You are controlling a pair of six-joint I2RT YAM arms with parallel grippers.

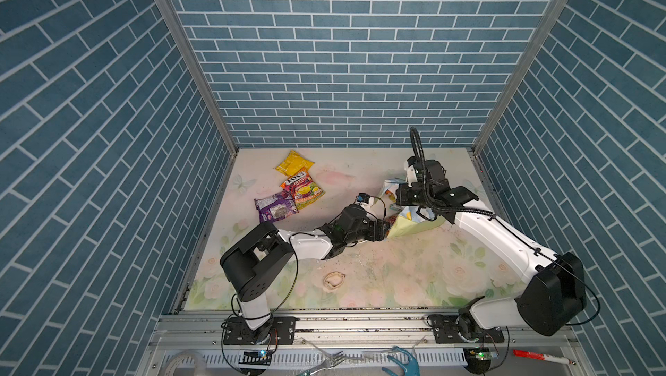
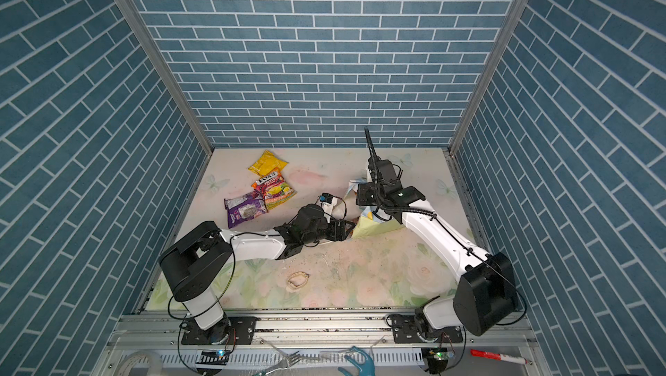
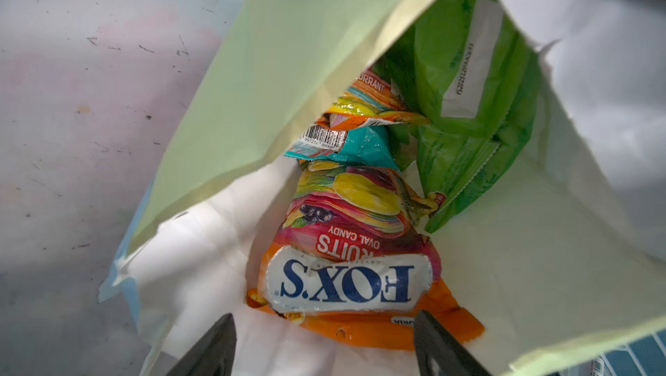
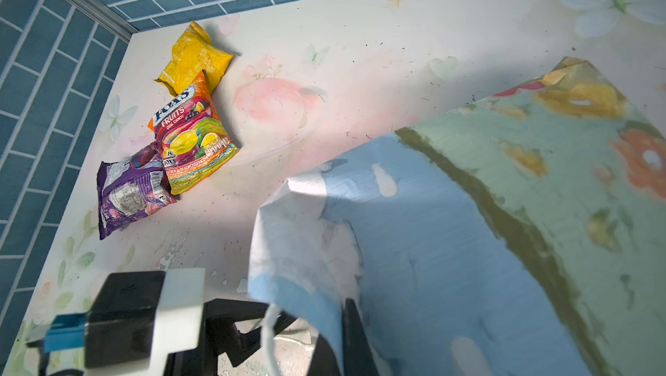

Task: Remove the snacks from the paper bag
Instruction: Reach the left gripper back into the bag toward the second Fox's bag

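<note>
Right now the paper bag (image 1: 414,225) lies tipped at about 3 o'clock on the table (image 1: 346,172), its rim pinched in the closed right gripper (image 4: 346,323). At its mouth the left gripper (image 3: 324,320) has fingers apart beside a FOX'S packet (image 3: 346,277). Three loose snacks (image 1: 302,190) lie at 10 o'clock.

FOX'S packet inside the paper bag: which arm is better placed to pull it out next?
Left. The left fingers stand open at the mouth of the paper bag, either side of the FOX'S packet. The right fingers are shut on the bag's edge and seem busy holding it.
</note>
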